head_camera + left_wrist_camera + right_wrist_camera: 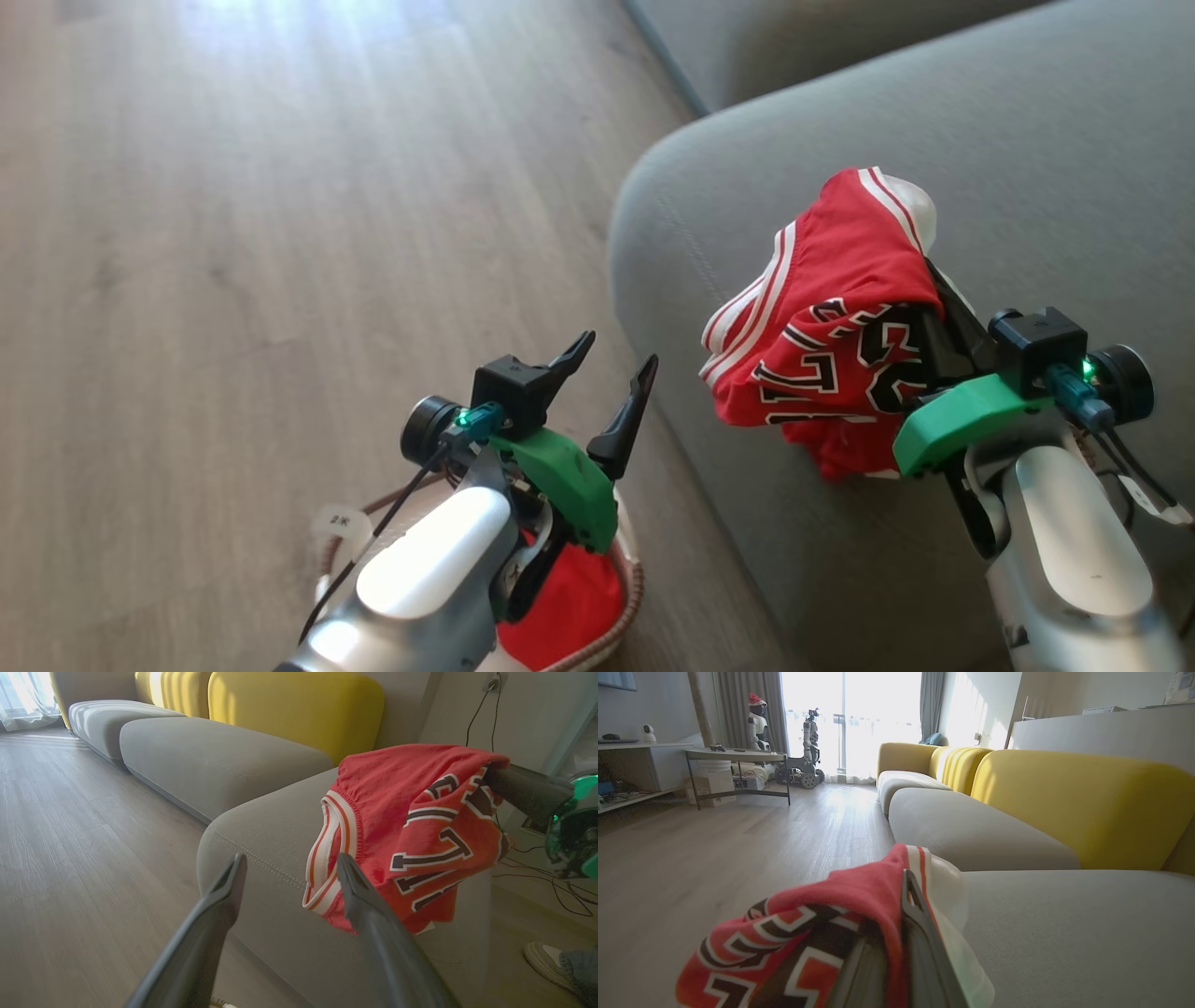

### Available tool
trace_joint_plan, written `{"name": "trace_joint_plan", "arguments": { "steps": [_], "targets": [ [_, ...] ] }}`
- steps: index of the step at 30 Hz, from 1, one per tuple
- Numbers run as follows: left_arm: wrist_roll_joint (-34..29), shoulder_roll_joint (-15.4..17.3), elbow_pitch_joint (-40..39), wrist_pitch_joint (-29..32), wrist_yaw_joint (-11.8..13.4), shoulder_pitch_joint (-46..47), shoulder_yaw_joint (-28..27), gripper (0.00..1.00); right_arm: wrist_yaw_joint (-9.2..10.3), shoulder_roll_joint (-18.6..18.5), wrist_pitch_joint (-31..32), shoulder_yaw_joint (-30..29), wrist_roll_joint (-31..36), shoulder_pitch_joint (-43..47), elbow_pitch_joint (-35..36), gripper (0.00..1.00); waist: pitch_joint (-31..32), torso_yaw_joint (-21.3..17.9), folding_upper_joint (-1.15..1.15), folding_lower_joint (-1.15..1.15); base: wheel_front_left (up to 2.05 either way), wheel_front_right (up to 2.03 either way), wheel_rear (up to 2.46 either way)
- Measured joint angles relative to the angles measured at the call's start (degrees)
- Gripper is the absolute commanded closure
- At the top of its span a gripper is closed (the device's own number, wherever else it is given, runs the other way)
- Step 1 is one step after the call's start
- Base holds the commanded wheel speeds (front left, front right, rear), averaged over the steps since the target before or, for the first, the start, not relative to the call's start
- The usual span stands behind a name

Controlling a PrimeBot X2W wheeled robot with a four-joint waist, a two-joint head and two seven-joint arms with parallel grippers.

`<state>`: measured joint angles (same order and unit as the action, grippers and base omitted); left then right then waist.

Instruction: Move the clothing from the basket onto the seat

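Head view, jersey (831,355) near seat (1027,140) edge

Wide free passage is afforded by the wooden floor (233,233) to the left of the seat (1027,140). The seat's top beyond the jersey (831,355) lies bare as far as the yellow backrest (299,709). Its front corner is taken up by the jersey, which is draped over the closed fingers of the right gripper (906,891). The mouth of the basket (638,579) is largely blocked from above by the left gripper (618,350), its fingers spread with nothing between them. A person's shoe (542,956) is seen on the floor beside the seat's end.
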<state>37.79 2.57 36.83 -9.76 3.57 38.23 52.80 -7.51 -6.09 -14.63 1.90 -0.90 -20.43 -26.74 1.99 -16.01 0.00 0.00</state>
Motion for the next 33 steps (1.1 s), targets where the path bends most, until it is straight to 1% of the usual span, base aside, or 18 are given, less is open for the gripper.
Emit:
{"name": "trace_joint_plan", "arguments": {
  "steps": [4,6,10,14,16,20,26,29,31,33],
  "targets": [
    [0.0,-0.1,0.13,-0.42,0.04,0.01,0.81,0.0,0.0,-0.48,0.01,0.1,0.0,-0.02,0.02,1.0,-1.7,-3.35,0.0,0.0,0.0,0.0,0.0],
    [0.0,-0.11,0.15,-0.46,0.08,0.02,1.38,0.0,0.0,-0.79,0.01,0.14,0.0,-0.08,0.02,1.0,-2.55,-4.14,0.0,0.0,0.0,0.0,0.0],
    [0.0,-0.12,0.2,-0.96,0.49,0.23,1.85,0.0,0.0,-1.0,0.2,0.16,-0.15,-0.4,0.01,1.0,-4.18,-4.89,0.0,0.0,0.0,0.0,0.0],
    [0.0,-0.13,0.14,-1.01,0.51,1.18,1.98,0.0,0.0,-1.48,0.53,0.62,-0.19,-2.36,-0.33,1.0,-5.51,-4.68,0.0,0.0,0.0,0.0,0.0],
    [-0.01,-0.12,0.05,-1.02,0.56,1.91,2.16,0.0,0.0,-2.13,0.86,1.08,-0.19,-5.1,-1.07,1.0,-6.29,-4.24,0.0,0.0,0.0,0.0,0.0],
    [-0.19,-0.04,-0.74,-1.44,1.09,3.09,2.34,0.0,0.0,-4.59,1.02,2.1,-0.34,-12.5,-3.57,1.0,-7.81,-3.02,0.0,0.0,0.0,0.0,0.0],
    [-1.8,0.68,-3.81,-1.13,2.1,5.53,3.15,0.0,0.0,-9.49,1.52,2.72,-0.6,-24.9,-11.13,1.0,-10.98,-0.75,0.0,0.0,0.0,0.0,0.0],
    [-2.78,1.54,-6.39,-0.29,2.82,6.99,3.56,0.0,0.0,-11.59,1.52,1.45,-0.6,-31.04,-14.36,1.0,-13.14,0.61,0.0,0.0,0.0,0.0,0.0],
    [-3.13,2.18,-8.2,0.29,3.11,7.77,3.56,0.0,0.0,-12.9,1.52,-0.53,-0.52,-35.21,-16.33,1.0,-14.92,1.52,0.0,0.0,0.0,0.0,0.0],
    [-3.39,2.93,-10.34,0.69,3.69,8.17,3.56,0.0,0.0,-14.74,1.53,-2.11,1.4,-38.91,-18.5,1.0,-16.86,2.27,0.0,0.0,0.0,0.0,0.0]
  ]
}}
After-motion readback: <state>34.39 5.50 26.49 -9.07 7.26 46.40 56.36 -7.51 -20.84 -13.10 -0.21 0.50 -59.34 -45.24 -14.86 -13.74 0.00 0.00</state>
